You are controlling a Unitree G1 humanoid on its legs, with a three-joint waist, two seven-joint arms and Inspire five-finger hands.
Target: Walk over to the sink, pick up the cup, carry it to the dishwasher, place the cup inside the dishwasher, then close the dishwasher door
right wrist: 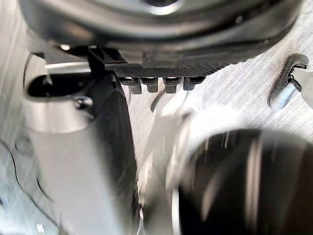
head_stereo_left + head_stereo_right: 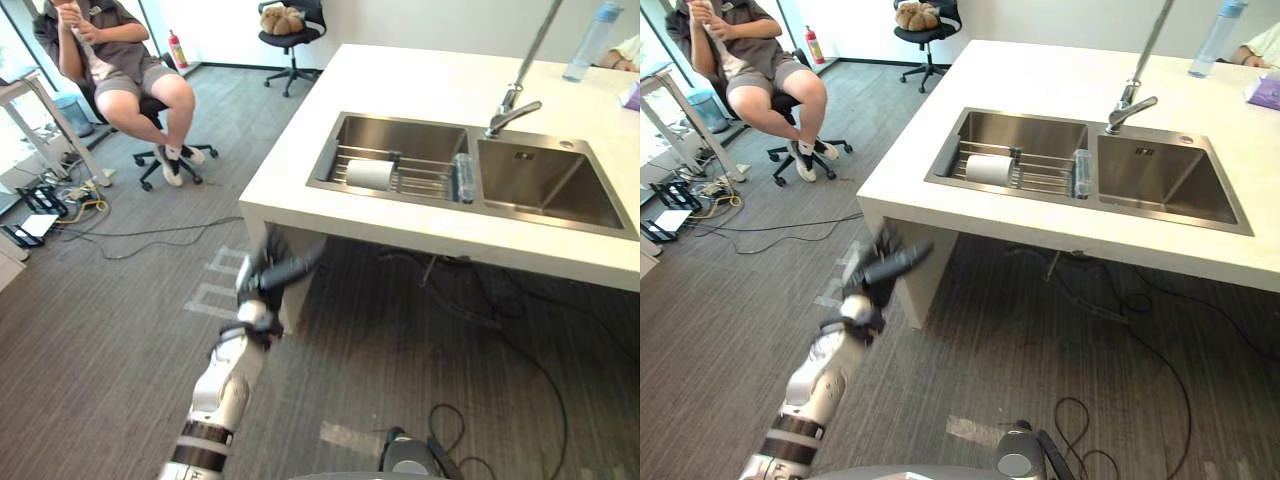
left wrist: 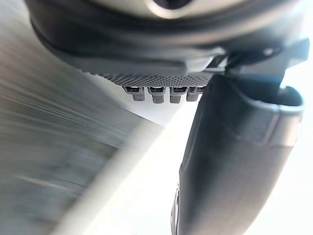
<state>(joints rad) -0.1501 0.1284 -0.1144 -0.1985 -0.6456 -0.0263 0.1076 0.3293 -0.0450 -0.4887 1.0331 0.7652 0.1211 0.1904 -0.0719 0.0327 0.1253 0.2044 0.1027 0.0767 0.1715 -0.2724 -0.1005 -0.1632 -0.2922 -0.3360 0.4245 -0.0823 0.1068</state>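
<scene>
**Cup lies ahead and to the right of the raised left robot hand**

The cup lies on its side on the wire rack in the left basin of the sink, set into the white desk. Its long axis runs roughly along the basin, side to side. The left robot hand hangs over the floor, below the desk's near corner, fingers stretched out and holding nothing. From it the cup sits up, forward and to the right, well apart. The right robot hand also looks relaxed and empty. The left hand seems the nearer, though the robot probably needs to get closer before either hand can reach the basin.
</scene>
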